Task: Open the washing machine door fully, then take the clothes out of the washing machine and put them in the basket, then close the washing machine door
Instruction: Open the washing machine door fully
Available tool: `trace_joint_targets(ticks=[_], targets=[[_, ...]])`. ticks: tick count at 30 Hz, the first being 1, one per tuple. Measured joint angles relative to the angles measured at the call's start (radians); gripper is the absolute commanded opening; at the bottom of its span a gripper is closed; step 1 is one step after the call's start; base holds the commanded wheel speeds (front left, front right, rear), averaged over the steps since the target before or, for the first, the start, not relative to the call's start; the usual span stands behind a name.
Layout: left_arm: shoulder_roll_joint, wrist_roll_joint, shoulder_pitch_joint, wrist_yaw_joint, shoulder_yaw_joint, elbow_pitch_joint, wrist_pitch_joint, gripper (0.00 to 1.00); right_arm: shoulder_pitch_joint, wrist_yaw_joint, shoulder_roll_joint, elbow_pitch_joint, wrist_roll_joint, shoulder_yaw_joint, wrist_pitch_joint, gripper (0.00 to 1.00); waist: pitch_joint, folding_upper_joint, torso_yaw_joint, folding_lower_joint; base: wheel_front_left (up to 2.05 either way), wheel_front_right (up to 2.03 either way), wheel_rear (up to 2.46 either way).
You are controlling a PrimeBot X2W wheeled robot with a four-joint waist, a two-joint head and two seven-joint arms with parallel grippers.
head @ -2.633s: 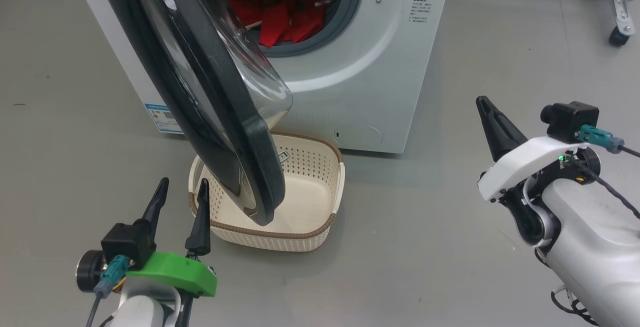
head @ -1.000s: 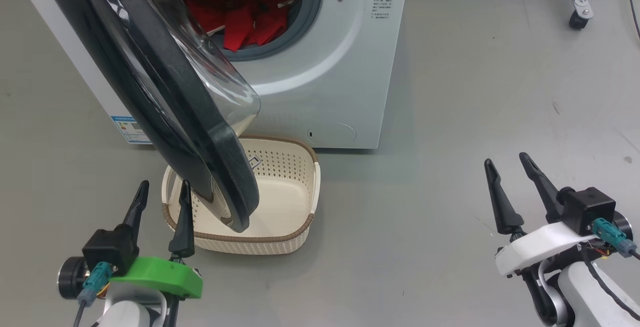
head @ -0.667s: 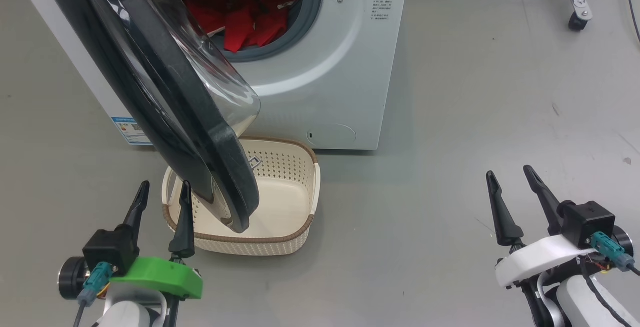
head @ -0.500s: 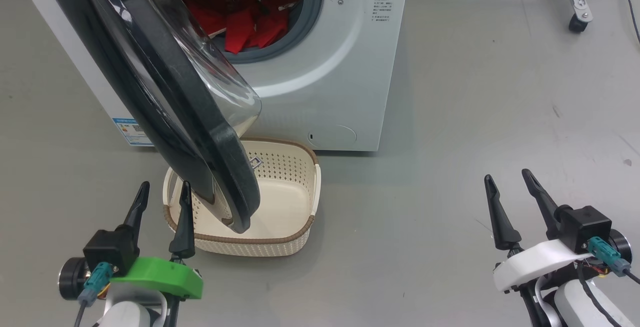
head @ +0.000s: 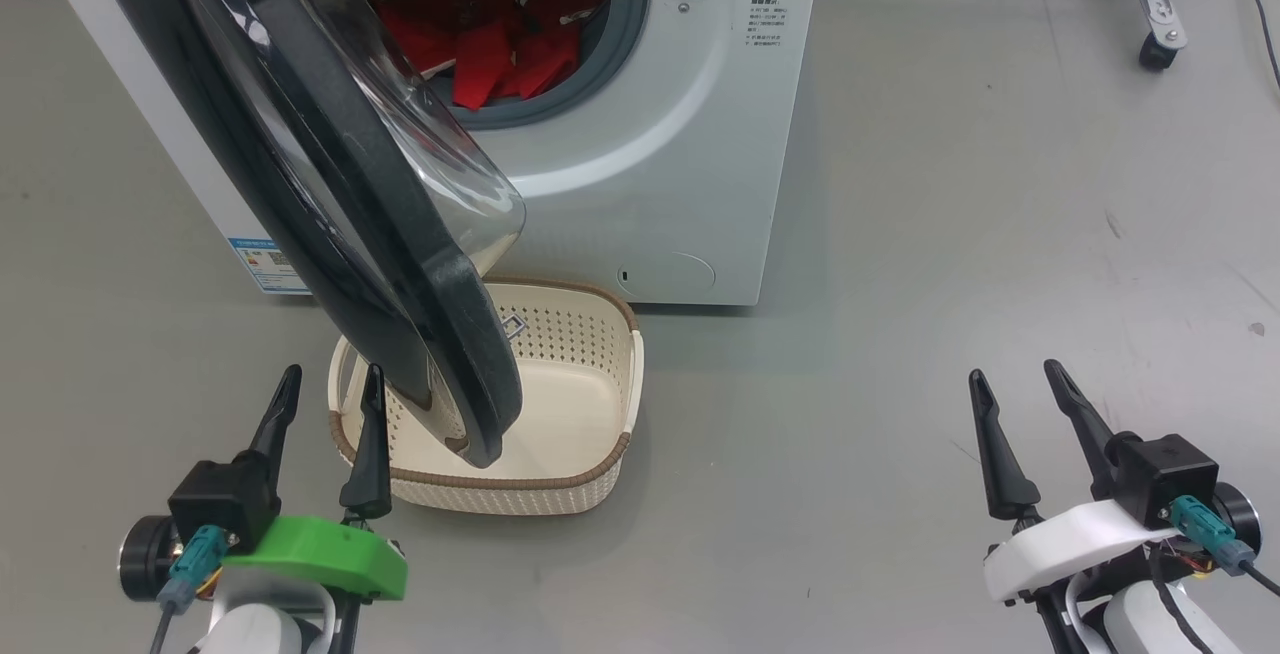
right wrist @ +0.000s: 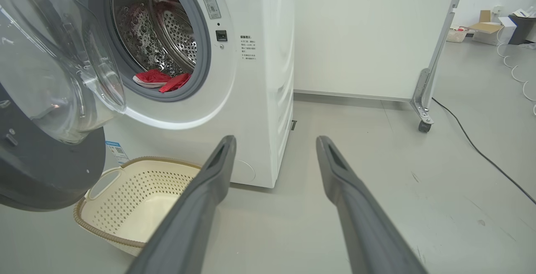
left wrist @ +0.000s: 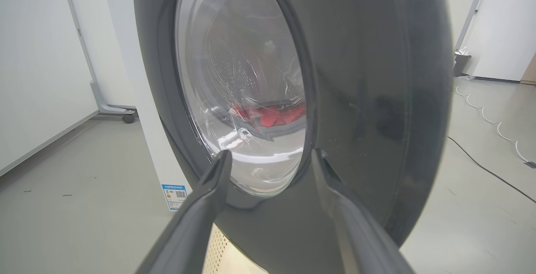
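Observation:
The white washing machine point(head: 680, 134) stands at the top of the head view, and its door point(head: 330, 184) with the black rim and glass bowl hangs partly open over the basket point(head: 600, 374). Red clothes point(head: 490, 34) lie in the steel drum, also visible from the right wrist as clothes point(right wrist: 161, 80). The cream basket point(right wrist: 138, 198) sits on the floor under the door. My left gripper point(head: 325, 384) is open and empty just outside the door, whose outer face point(left wrist: 356, 98) is close in front of it. My right gripper point(head: 1015, 384) is open and empty at lower right, well away from the machine.
Grey floor surrounds the machine. A white panel on a metal leg with a caster point(head: 1155, 44) stands at the back right, and a black cable point(right wrist: 481, 152) runs across the floor there. Boxes and a small basket point(right wrist: 456, 35) sit far off.
My right gripper has dropped lower and drawn back toward me, its jaws standing wider than a second ago. The left gripper, door and basket stay put; the camera shifted slightly.

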Motion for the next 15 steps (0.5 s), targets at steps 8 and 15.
trace_joint_targets(ticks=[8, 15], targets=[[0.000, 0.000, 0.000, 0.000, 0.000, 0.000, 0.000, 1.00, 0.006, 0.000, 0.013, -0.004, -0.010, -0.017, 0.000, 1.00, 0.003, 0.0000, 0.000, 0.0000, 0.00, 0.00, 0.00], [0.000, 0.000, 0.000, 0.000, 0.000, -0.001, 0.000, 1.00, 0.007, 0.000, 0.027, -0.005, -0.026, -0.025, 0.000, 1.00, 0.005, 0.0000, 0.001, 0.0000, 0.00, 0.00, 0.00]])
